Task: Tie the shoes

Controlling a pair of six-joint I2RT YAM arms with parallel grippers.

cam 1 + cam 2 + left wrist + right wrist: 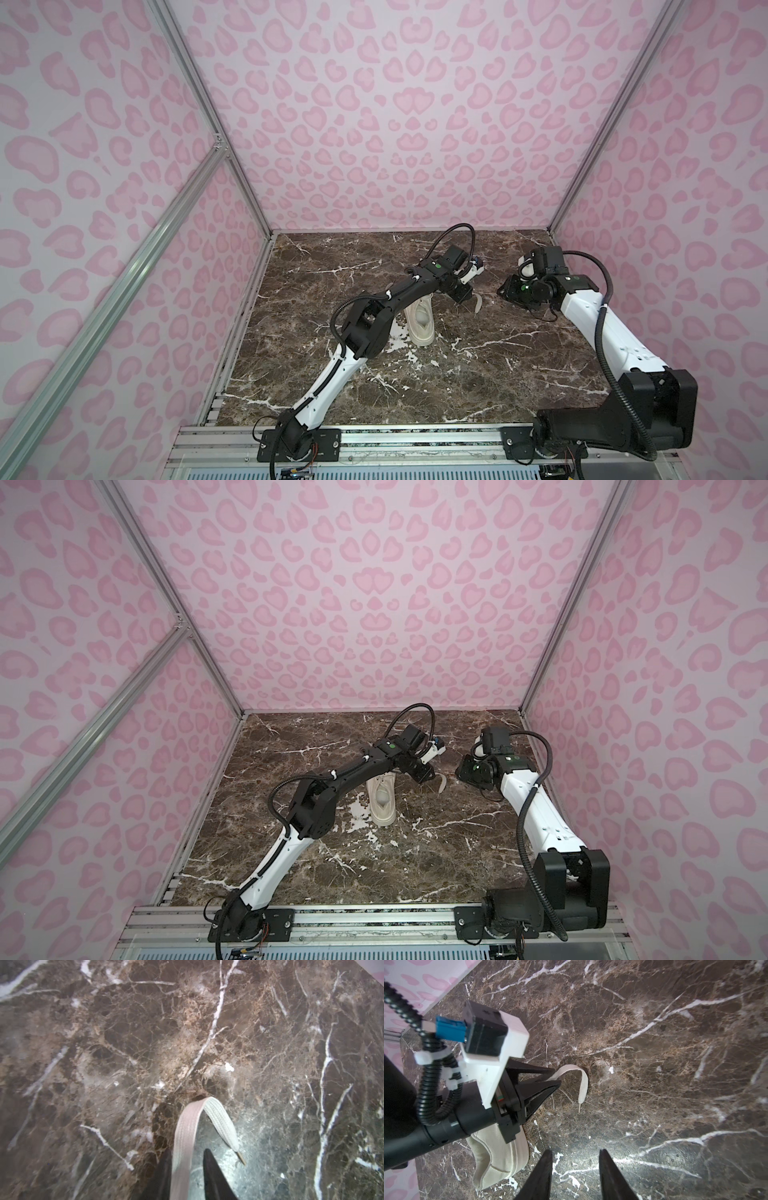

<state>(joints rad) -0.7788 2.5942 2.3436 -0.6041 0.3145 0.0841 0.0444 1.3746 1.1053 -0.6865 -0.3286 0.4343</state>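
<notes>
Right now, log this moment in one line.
left gripper open, lace between jaws | right gripper open, empty | sneaker on marble table

Cream shoe (420, 322) with a cream, fine-ribbed flat lace (187, 1126); dark brown marbled worktop (457, 386) streaked with white veins and tan mottling; pale pink walls (374, 124) blotched in deeper pink leopard spots; black and white arms (326, 386); black fingers on the right end effector (575, 1150); blue connector (450, 1029) on a white mount (517, 1030); silver frame rails (124, 278)

I see a brown marble tabletop (457, 374) with white veins, pink leopard-print walls (374, 104) on three sides, and aluminium frame bars (197, 83) at the corners.
</notes>
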